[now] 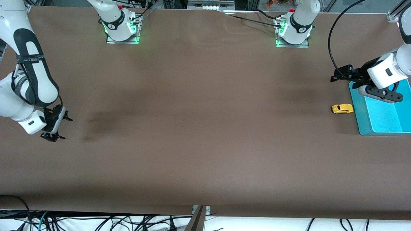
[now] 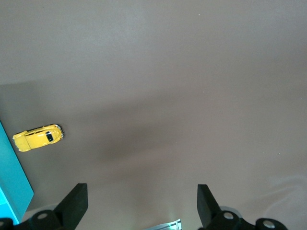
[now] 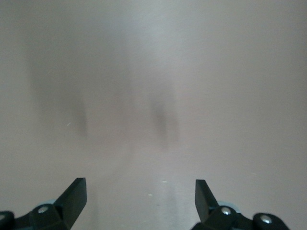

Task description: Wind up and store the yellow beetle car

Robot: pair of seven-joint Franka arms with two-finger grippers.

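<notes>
The yellow beetle car (image 1: 342,108) rests on the tabletop (image 1: 199,128) near the left claw (image 1: 336,76), beside a teal tray (image 1: 361,118). Both the left claw and the right claw (image 1: 57,128) are spread wide and empty; the left arm waits.

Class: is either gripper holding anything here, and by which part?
Nothing is held. Left gripper and right gripper have open, empty jaws; the yellow beetle car sits on the table.

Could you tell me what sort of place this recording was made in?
Most likely a robotics lab workbench: two arm bases bolted to a brown-covered table, loose cables along its edge, and only a yellow beetle car beside a teal tray.
</notes>
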